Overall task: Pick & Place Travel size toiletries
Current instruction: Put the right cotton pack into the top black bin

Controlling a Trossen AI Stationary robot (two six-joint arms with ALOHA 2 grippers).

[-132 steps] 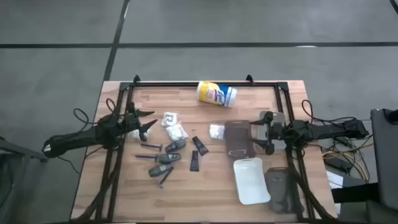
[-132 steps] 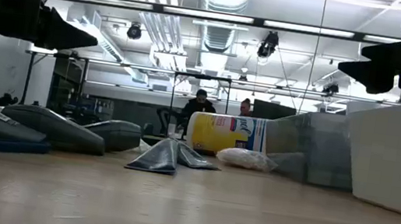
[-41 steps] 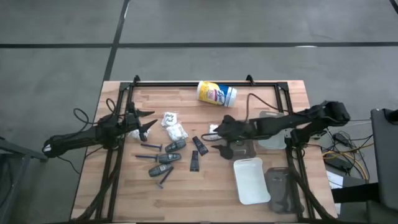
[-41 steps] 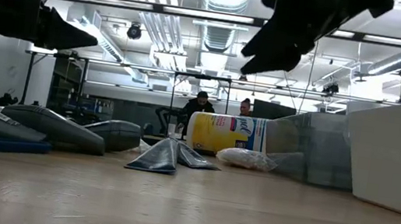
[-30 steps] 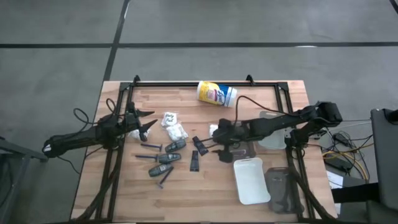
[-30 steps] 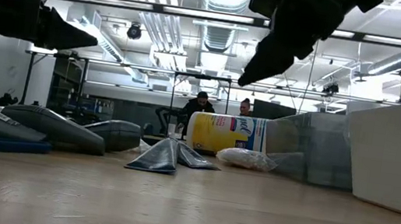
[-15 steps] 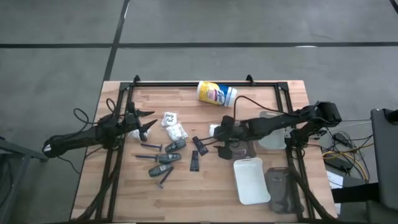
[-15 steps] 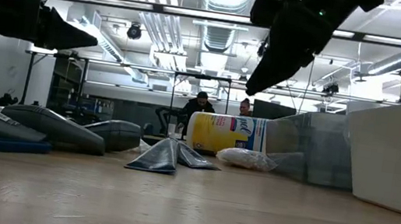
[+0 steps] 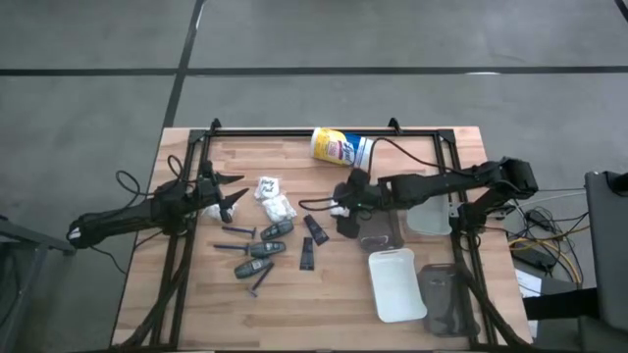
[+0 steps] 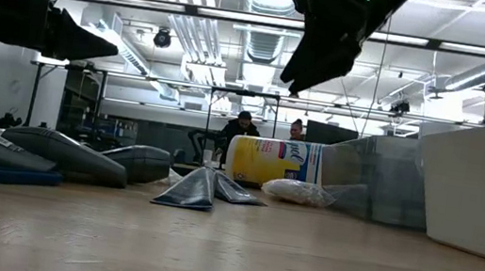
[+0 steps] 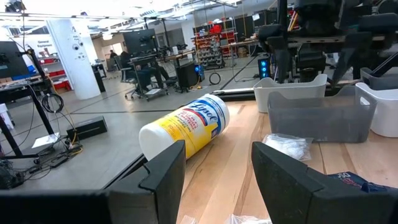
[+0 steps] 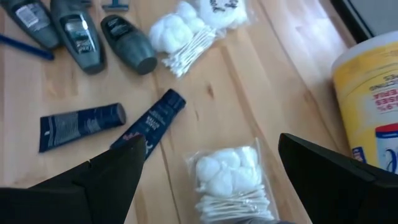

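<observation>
The toiletries lie spread over the wooden table's middle: white packets (image 9: 274,197), dark grey tubes (image 9: 260,251), dark flat tubes (image 9: 312,238) and three blue razors (image 9: 235,230). One clear packet of cotton balls and swabs (image 12: 226,177) lies apart, next to the clear trays. My right gripper (image 9: 343,211) hovers open above this packet, slanting down, with the packet showing between its fingers in the right wrist view (image 12: 210,149); it touches nothing. My left gripper (image 9: 231,196) waits open and level at the table's left side.
A yellow-and-white canister (image 9: 341,148) lies on its side near the far edge. A clear grey tray (image 9: 379,231), a white tray (image 9: 397,284) and further trays (image 9: 446,299) stand at the right. Bare wood lies toward the near edge.
My right gripper has swung toward the table's middle, turning a good deal, and now stands over the lone cotton packet. It has stayed open. Nothing on the table has shifted.
</observation>
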